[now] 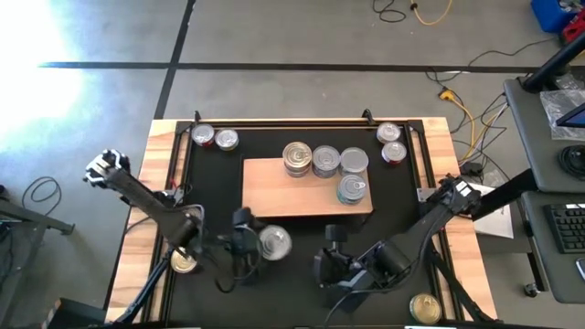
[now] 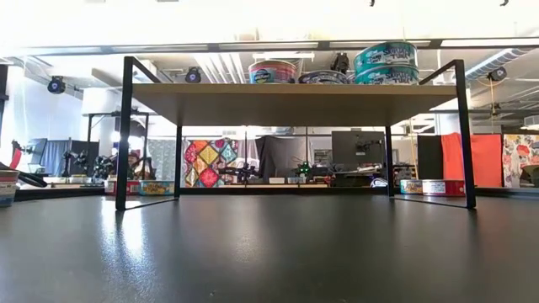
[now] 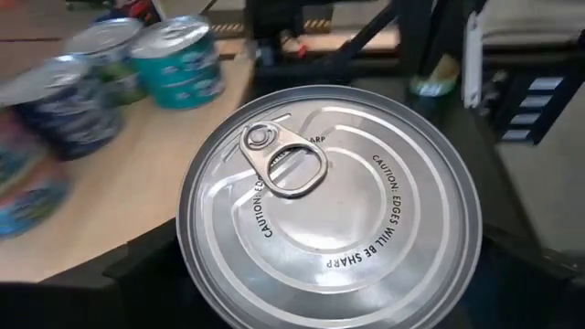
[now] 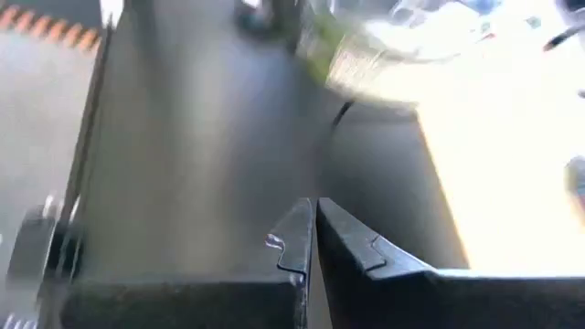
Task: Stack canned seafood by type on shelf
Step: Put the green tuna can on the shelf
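Note:
The shelf (image 1: pixel 283 187) is a pale wood board on thin black legs (image 2: pixel 295 103) over a black mat. Several tins (image 1: pixel 325 161) stand along its far side, and one teal tin (image 1: pixel 352 189) stands nearer; a stack (image 2: pixel 385 61) shows in the low view. My left gripper (image 1: pixel 258 241), just off the shelf's near edge, is closed on a silver tin (image 3: pixel 329 210) with its pull-tab lid up. My right gripper (image 4: pixel 313 233) hangs shut and empty over the mat to its right (image 1: pixel 335 236). My left gripper pinches the silver tin between its two fingers, one on each side of the round side wall (image 3: pixel 187 265). The fingers come roughly level from the table's left. The tin is lifted clear of the mat, lid up, in front of the shelf's near edge.
Two tins (image 1: pixel 214 137) sit on the mat at the far left and two (image 1: pixel 390 143) at the far right. A gold-lidded tin (image 1: pixel 185 262) lies near the left rim and another (image 1: pixel 425 308) at the near right. Bare mat lies under the shelf (image 2: pixel 269 252).

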